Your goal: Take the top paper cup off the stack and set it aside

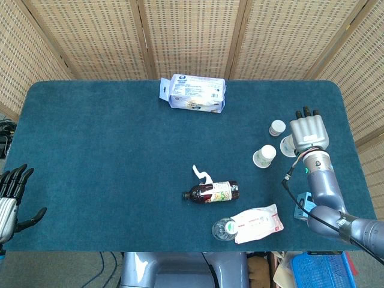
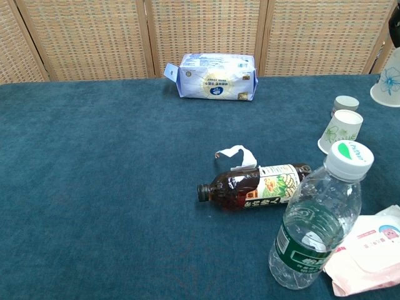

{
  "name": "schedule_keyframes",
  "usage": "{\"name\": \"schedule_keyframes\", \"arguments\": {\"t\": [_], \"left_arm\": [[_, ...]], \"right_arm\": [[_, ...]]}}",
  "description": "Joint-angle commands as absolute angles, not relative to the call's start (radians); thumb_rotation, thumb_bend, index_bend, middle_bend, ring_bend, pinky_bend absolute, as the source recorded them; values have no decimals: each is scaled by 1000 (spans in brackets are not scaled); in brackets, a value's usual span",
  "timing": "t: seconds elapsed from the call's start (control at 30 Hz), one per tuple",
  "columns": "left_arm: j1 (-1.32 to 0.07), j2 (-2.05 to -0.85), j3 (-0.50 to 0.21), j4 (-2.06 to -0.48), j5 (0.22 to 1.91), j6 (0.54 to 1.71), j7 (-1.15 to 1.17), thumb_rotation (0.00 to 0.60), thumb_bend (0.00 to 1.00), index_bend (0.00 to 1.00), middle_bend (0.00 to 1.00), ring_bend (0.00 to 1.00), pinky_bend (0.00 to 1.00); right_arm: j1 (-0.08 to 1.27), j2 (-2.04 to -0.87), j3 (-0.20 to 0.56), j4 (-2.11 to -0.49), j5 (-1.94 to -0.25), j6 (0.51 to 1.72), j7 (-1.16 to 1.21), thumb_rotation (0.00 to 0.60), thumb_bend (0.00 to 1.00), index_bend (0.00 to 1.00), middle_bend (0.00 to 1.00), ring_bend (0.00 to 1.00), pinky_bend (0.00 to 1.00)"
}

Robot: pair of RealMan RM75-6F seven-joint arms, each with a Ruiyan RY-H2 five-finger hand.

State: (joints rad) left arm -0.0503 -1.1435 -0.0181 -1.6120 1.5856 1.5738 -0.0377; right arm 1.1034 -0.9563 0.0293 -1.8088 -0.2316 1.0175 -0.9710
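My right hand (image 1: 309, 131) holds a white paper cup with a blue flower print (image 1: 288, 145) above the table's right side. In the chest view this cup (image 2: 389, 81) is upside down at the right edge, mostly cut off. The other paper cup (image 1: 264, 156) stands upside down on the cloth to the left of it, apart from the hand, and appears in the chest view as the green-printed cup (image 2: 340, 130). My left hand (image 1: 11, 195) hangs off the table's left front corner with fingers spread, holding nothing.
A small round beige container (image 1: 277, 127) stands just behind the cup. A brown bottle (image 1: 210, 192) lies mid-table beside a paper scrap (image 1: 203, 175). A water bottle (image 2: 315, 228) and a pink wipes pack (image 1: 258, 223) sit at the front edge. A tissue pack (image 1: 195, 93) lies at the back.
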Motion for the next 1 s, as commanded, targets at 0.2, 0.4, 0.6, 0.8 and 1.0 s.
{"name": "schedule_keyframes", "arguments": {"t": [0.2, 0.4, 0.6, 0.8, 1.0], "left_arm": [[-51, -1148, -16, -1614, 1593, 1574, -26, 600, 270, 0, 0, 0, 0], [-49, -1149, -10, -1616, 1604, 1580, -20, 600, 270, 0, 0, 0, 0], [-49, -1150, -6, -1617, 1610, 1578, -17, 600, 270, 0, 0, 0, 0], [-49, -1151, -6, -1618, 1612, 1578, -15, 600, 270, 0, 0, 0, 0], [-50, -1152, -6, -1617, 1610, 1574, -14, 600, 270, 0, 0, 0, 0]], "right_arm": [[1038, -978, -6, -1738, -271, 956, -900, 600, 308, 492, 163, 10, 164], [978, -1011, -20, -1694, -345, 912, -813, 600, 308, 493, 164, 10, 164], [926, -1048, -23, -1654, -412, 870, -720, 600, 308, 493, 161, 10, 164], [889, -1102, -31, -1597, -465, 838, -659, 600, 308, 493, 151, 10, 164], [872, -1148, -44, -1541, -490, 829, -642, 600, 308, 493, 108, 10, 165]]}}
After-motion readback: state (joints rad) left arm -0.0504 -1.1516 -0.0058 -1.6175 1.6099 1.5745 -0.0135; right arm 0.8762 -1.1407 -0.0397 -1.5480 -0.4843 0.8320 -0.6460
